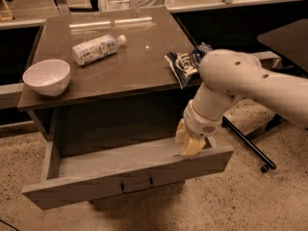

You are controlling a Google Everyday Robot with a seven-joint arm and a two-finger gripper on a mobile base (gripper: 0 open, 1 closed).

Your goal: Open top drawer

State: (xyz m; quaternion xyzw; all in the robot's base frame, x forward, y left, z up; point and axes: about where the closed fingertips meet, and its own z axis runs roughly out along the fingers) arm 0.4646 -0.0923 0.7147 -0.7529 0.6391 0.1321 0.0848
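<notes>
The top drawer (130,174) of the grey-brown cabinet stands pulled far out, its pale grey inside showing and its small black bar handle (137,186) at the centre of the flat front. My gripper (188,142) hangs from the white arm at the drawer's right end, just inside the front panel, its yellowish fingers (192,147) reaching down over the top edge. The lower drawer is hidden under the open one.
On the cabinet top (130,66) lie a white bowl (46,76) at the left edge, a plastic bottle (96,48) on its side, and a dark snack bag (185,61) at the right edge. A black chair base (250,148) stands right of the cabinet.
</notes>
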